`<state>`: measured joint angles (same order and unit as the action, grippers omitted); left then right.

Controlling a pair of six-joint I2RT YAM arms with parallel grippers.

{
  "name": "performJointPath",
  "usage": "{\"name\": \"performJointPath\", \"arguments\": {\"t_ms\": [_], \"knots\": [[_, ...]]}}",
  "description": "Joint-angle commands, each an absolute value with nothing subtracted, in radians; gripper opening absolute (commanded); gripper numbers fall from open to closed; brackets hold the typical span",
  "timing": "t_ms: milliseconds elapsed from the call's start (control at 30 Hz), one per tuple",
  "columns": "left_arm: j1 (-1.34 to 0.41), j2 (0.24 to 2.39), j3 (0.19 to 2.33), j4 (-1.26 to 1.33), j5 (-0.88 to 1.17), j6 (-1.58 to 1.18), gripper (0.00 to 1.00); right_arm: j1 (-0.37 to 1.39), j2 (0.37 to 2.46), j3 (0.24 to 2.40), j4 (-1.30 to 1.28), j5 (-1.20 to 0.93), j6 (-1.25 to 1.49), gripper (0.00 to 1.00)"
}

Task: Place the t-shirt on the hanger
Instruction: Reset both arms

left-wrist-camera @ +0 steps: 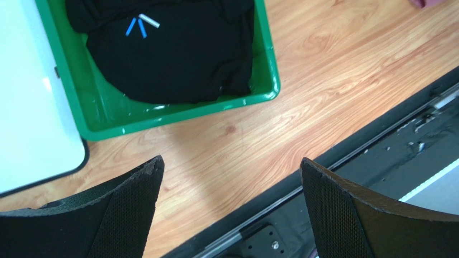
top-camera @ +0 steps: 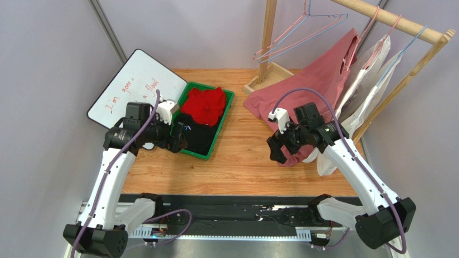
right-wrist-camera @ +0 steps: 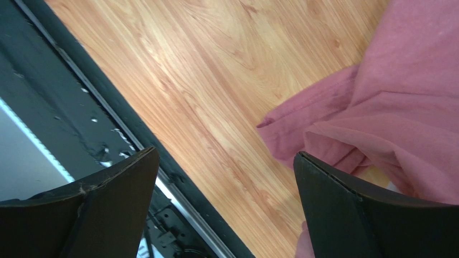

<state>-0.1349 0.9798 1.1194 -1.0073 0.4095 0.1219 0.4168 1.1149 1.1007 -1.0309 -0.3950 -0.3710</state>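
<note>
The dusty rose t-shirt (top-camera: 318, 80) hangs from the wooden rail at the right on a thin pink wire hanger (top-camera: 362, 33). Its lower part spreads over the table. In the right wrist view a sleeve and folds of the t-shirt (right-wrist-camera: 409, 97) lie beside the right finger. My right gripper (top-camera: 277, 150) (right-wrist-camera: 226, 156) is open at the shirt's near hem, with nothing between its fingers. My left gripper (top-camera: 180, 142) (left-wrist-camera: 231, 166) is open above the bare wood just in front of the green bin's near corner.
A green bin (top-camera: 228, 102) (left-wrist-camera: 178, 110) holds a red garment (top-camera: 207, 105) and a black garment (left-wrist-camera: 172, 54). A whiteboard (top-camera: 134, 86) leans at the left. Empty pink and blue hangers (top-camera: 301, 32) and white garments (top-camera: 371, 70) hang on the wooden rack (top-camera: 398, 24).
</note>
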Motion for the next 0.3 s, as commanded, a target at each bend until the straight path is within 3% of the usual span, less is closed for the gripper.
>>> {"name": "performJointPath", "arguments": {"t_ms": [0,267], "knots": [[-0.129,0.954,1.15,-1.075,0.354,0.186,0.99,0.419,1.166,1.101,-0.996,-0.278,-0.494,1.0],[-0.129,0.971,1.16,-1.075,0.35,0.187,0.99,0.419,1.241,1.132,-1.022,-0.224,-0.541,1.0]]}}
